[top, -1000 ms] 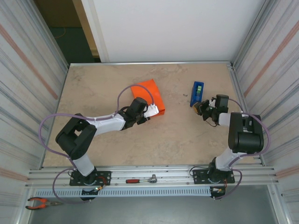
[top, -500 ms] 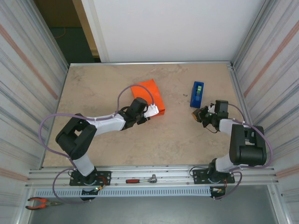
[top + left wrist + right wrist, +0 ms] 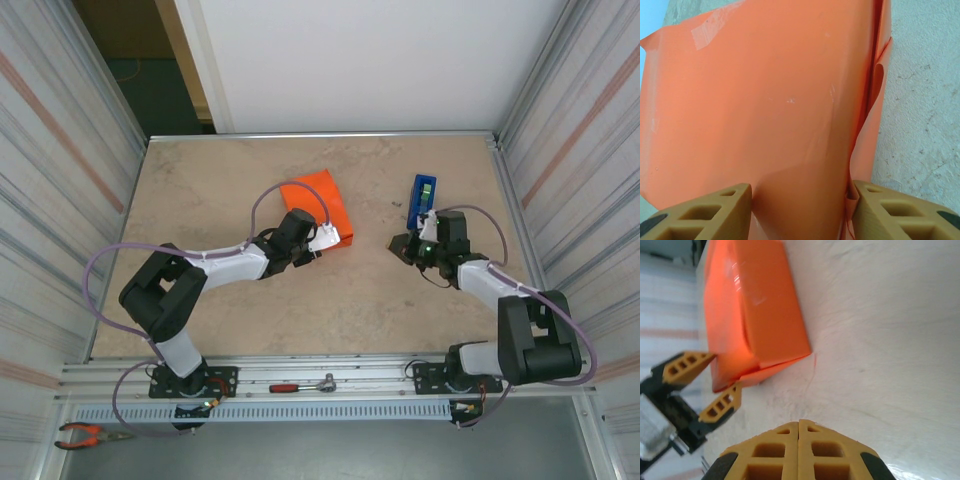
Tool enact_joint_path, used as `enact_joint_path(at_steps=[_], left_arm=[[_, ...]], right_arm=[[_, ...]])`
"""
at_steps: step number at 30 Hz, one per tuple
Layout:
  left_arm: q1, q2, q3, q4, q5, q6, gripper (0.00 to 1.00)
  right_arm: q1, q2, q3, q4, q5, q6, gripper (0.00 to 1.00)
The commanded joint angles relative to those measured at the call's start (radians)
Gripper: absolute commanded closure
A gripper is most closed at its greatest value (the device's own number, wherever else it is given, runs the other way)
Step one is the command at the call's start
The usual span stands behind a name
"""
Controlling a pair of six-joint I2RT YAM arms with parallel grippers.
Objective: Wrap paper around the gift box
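The paper [image 3: 318,202] lies left of centre on the surface [image 3: 380,300], folded into a bright orange, box-shaped parcel. The gift box itself is hidden inside it. In the left wrist view the paper [image 3: 765,100] is smooth across the top face, with a strip of clear tape [image 3: 710,32] near its far left corner and a loose fold standing up along its right edge. The left tool [image 3: 325,240] sits at the near right end of the parcel. Its jaws stand about half open with a narrower flap of the paper between them, and the flap touches both fingers [image 3: 715,212], so it appears gripped by its sides. The right wrist view shows the same hold from the right, across the surface. There the left tool [image 3: 725,371] straddles the low flap at the parcel's end, one finger against the corner of the paper [image 3: 755,305]. The right tool [image 3: 398,246] is fully closed and likely holds a thin piece of tape, its two fingertips [image 3: 785,432] pressed flat together. It hangs over the surface to the right of the parcel, well apart from it, with its tip pointing left towards it. Just beyond the right tool, on its far right side, stands a blue tape dispenser [image 3: 422,200].
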Motion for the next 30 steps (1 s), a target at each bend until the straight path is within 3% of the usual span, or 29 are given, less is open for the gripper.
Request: enact_joint_path(at_steps=[1, 7, 20, 30], left_arm=[[-0.006, 0.045, -0.006, -0.078, 0.019, -0.009, 0.48], [-0.014, 0.037, -0.015, -0.077, 0.015, -0.012, 0.48], [-0.016, 0.037, -0.016, -0.079, 0.011, -0.015, 0.48], [-0.016, 0.042, -0.008, -0.086, 0.007, -0.017, 0.49]], right_arm=[[0.061, -0.034, -0.02, 0.083, 0.009, -0.128, 1.0], [0.164, 0.003, -0.072, 0.26, -0.002, -0.159, 1.0], [0.307, 0.2, -0.091, 0.603, 0.08, -0.045, 1.0], [0.363, 0.231, -0.096, 0.708, 0.14, -0.016, 1.0]])
